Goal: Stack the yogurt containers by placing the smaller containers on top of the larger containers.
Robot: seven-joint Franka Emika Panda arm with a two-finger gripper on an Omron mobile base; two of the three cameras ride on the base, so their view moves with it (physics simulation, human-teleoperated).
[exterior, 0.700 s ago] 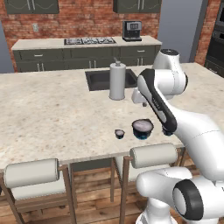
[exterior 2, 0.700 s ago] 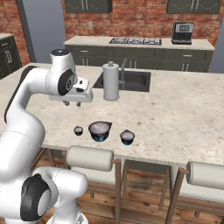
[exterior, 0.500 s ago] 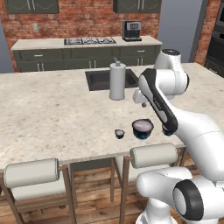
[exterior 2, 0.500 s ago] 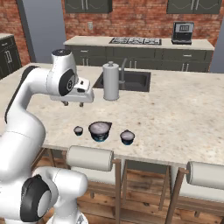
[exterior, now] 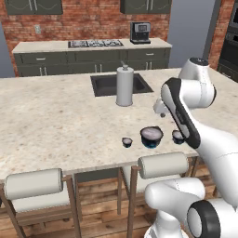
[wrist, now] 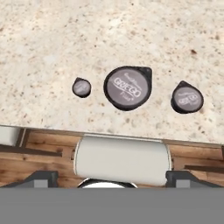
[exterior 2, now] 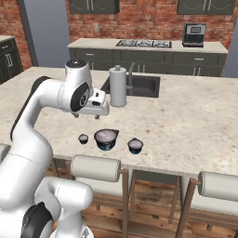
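While nothing is yet held, the gripper (exterior 2: 103,113) is kept above the surface (exterior 2: 195,116) with its jaws spread wide and empty, the two finger tips (wrist: 40,177) being seen far apart at the bottom of the hand view, a stance judged to serve for looking down on the cups before one is chosen. Below it, three yogurt cups are set in a row near the front edge of the surface: the large cup (wrist: 127,87) in the middle, the tiny cup (wrist: 81,87) to one side and the mid cup (wrist: 187,97) to the other, each apart from its neighbour and all upright with lids up. In the right base view the large cup (exterior 2: 106,138) is seen between the tiny cup (exterior 2: 83,138) and the mid cup (exterior 2: 135,145); in the left base view the same row is shown as tiny cup, large cup and mid cup (exterior: 178,136), the last partly hidden by the arm. No stacking has been done. Open surface is left behind the row for a descent from above, whereas little margin is left in front, where the edge drops to a stool (wrist: 121,159); a nudged cup could be pushed off there. Further back, a grey cylinder (exterior 2: 118,86) stands beside the sink (exterior 2: 144,86), well apart from the cups.
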